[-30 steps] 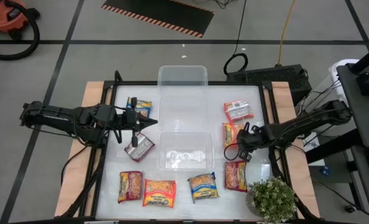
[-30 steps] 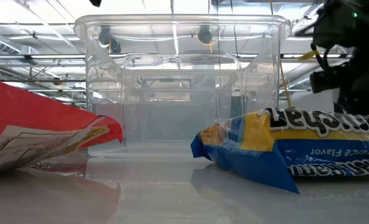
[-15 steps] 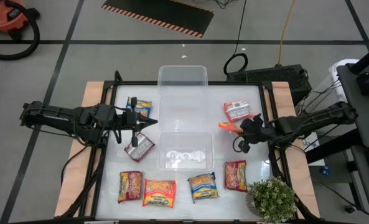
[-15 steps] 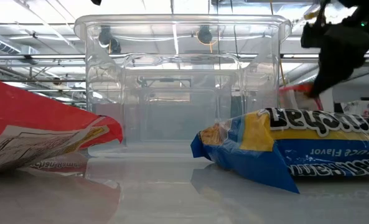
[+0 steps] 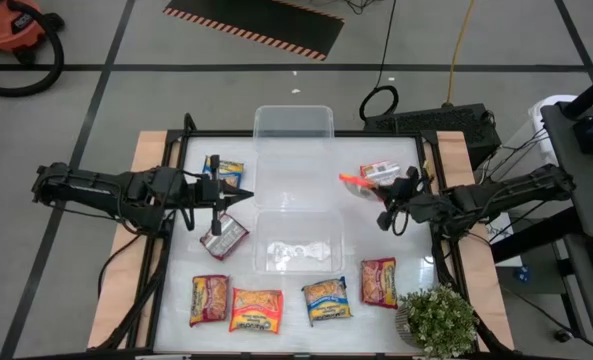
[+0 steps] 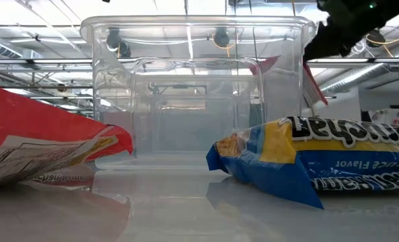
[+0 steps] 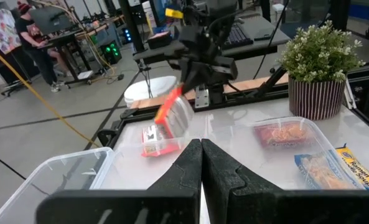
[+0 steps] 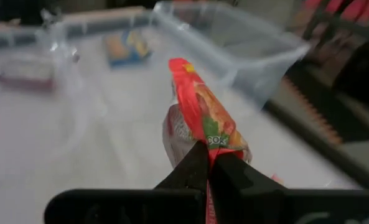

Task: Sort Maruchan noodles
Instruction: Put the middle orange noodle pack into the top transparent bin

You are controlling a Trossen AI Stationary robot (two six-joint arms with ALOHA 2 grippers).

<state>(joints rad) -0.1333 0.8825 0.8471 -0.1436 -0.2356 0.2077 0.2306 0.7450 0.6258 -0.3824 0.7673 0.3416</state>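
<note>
Across the table [image 5: 306, 195], the right pincer [image 5: 384, 207] carries a pinched red packet [image 5: 354, 184] aloft toward the bins [image 5: 294, 125]; next, probably release inside. Left pincer [image 5: 238, 195] waits, fingers together, empty.

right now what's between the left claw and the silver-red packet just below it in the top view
Nothing: in the high view only bare white table separates the left claw from the silver-red packet. The claw is shut and empty.
</note>
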